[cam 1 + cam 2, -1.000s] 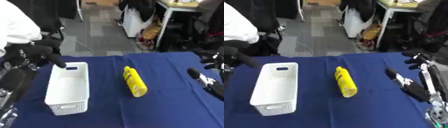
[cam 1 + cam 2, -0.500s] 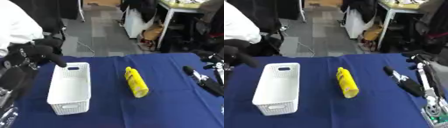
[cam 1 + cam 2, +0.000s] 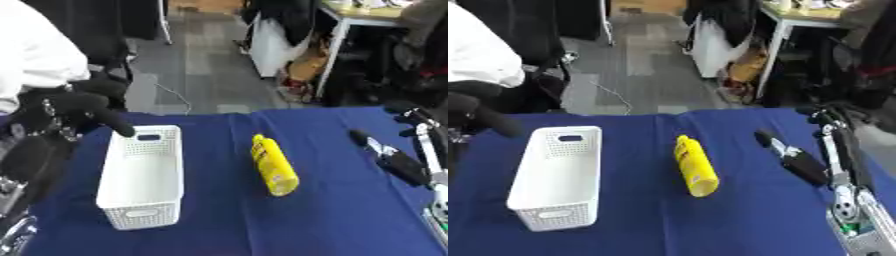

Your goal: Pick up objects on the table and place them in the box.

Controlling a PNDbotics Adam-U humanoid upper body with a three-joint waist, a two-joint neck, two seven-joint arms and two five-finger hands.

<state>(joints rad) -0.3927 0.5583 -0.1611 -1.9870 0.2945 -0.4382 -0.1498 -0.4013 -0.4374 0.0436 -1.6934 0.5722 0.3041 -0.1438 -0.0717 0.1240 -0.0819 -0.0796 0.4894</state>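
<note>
The right hand (image 3: 791,155), fingers apparently straight, is reaching toward the yellow bottle (image 3: 273,165) lying right of the white box (image 3: 140,182); grasping comes next.

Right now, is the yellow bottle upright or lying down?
Lying down. The yellow bottle rests on its side on the blue tablecloth, right of the white basket, outside it, untouched by either hand.
</note>
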